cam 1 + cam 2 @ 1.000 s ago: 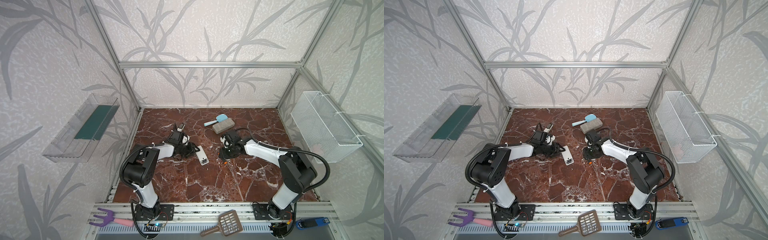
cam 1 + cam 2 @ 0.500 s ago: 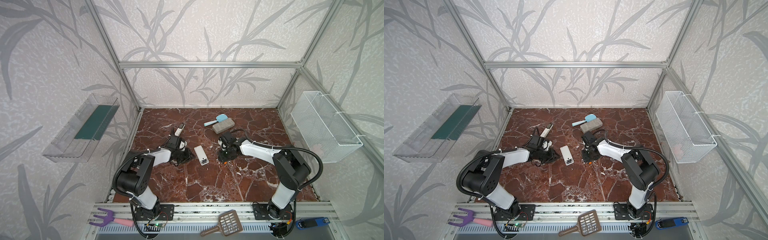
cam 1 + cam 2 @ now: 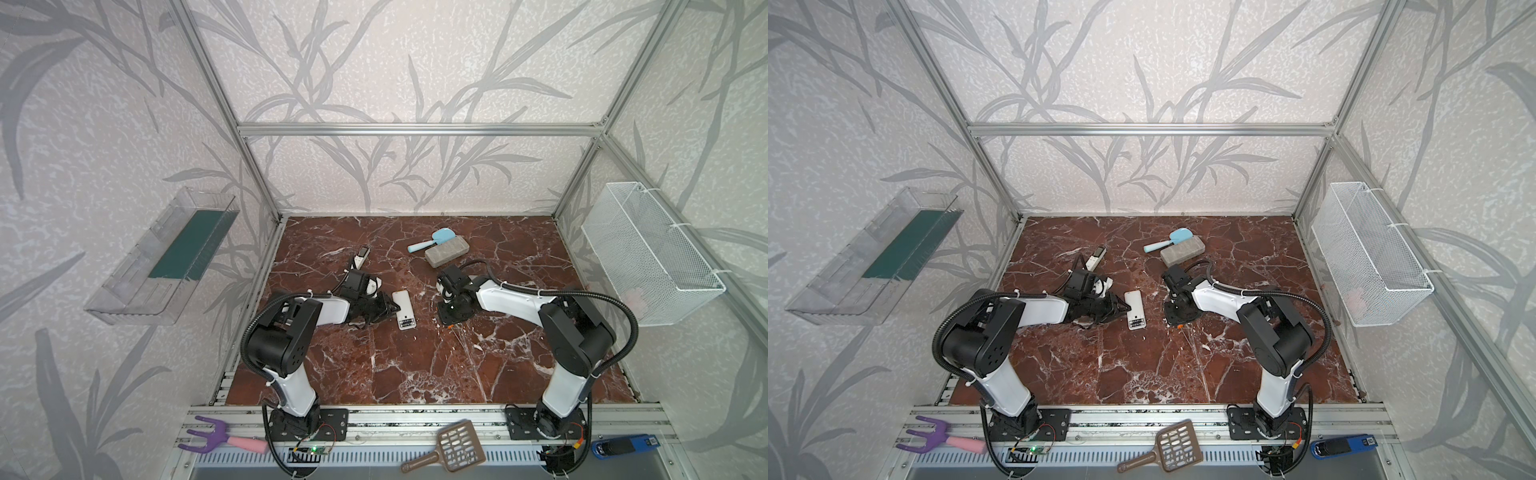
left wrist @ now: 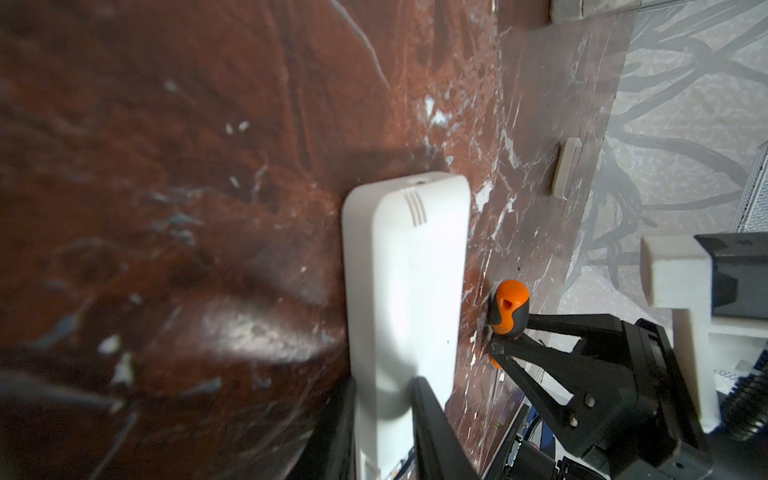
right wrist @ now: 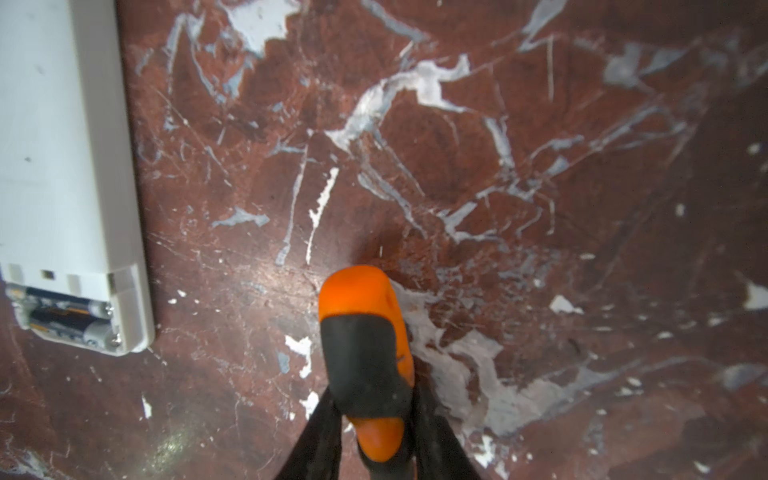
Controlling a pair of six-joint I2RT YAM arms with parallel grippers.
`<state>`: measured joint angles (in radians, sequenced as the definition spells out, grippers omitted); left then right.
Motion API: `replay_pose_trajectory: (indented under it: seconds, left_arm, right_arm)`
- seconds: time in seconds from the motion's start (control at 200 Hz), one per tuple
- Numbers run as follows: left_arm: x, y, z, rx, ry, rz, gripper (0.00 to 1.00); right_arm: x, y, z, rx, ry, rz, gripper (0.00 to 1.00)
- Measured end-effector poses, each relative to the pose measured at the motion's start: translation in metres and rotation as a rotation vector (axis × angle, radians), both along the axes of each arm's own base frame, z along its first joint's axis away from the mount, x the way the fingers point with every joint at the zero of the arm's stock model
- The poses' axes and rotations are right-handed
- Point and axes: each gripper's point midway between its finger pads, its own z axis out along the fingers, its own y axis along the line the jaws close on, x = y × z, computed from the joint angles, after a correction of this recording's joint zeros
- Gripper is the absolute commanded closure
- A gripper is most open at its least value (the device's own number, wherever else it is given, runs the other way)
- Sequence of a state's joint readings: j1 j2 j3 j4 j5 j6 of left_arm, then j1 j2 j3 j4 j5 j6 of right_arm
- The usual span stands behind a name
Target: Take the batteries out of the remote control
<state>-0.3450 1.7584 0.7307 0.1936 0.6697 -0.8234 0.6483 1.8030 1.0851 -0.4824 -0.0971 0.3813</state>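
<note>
The white remote control (image 3: 404, 309) (image 3: 1135, 309) lies face down on the marble floor. Its end compartment is uncovered, and dark batteries (image 5: 70, 322) with silvery ends sit inside. My left gripper (image 3: 395, 308) (image 4: 384, 419) lies low at the remote's left edge, its fingers (image 4: 432, 424) shut on the remote's thin side (image 4: 407, 282). To the right of the remote, my right gripper (image 3: 449, 321) (image 5: 372, 419) points down, shut on the black-and-orange handle of a screwdriver (image 5: 365, 353) (image 4: 509, 307).
A blue brush (image 3: 432, 241) and a grey block (image 3: 446, 251) lie at the back. A small grey-white device (image 3: 360, 257) lies back left. A wire basket (image 3: 648, 253) hangs on the right wall, a clear shelf (image 3: 162, 253) on the left. Tools rest on the front rail.
My left gripper has moved right to the remote's edge and its jaws have closed on it. The right gripper's jaws have closed on the screwdriver handle.
</note>
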Motion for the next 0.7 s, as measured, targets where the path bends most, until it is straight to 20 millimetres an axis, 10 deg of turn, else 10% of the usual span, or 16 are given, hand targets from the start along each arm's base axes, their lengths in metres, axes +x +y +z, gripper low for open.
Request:
replay_pose_trajectory:
  seconds: [0.44, 0.705]
  left_arm:
    - [0.005, -0.008, 0.001, -0.033, -0.025, 0.029, 0.70]
    - [-0.014, 0.005, 0.010, 0.060, -0.042, -0.025, 0.62]
  right_arm:
    - [0.004, -0.004, 0.006, -0.022, -0.036, 0.003, 0.94]
    - [0.007, -0.003, 0.092, 0.089, -0.256, -0.005, 0.98]
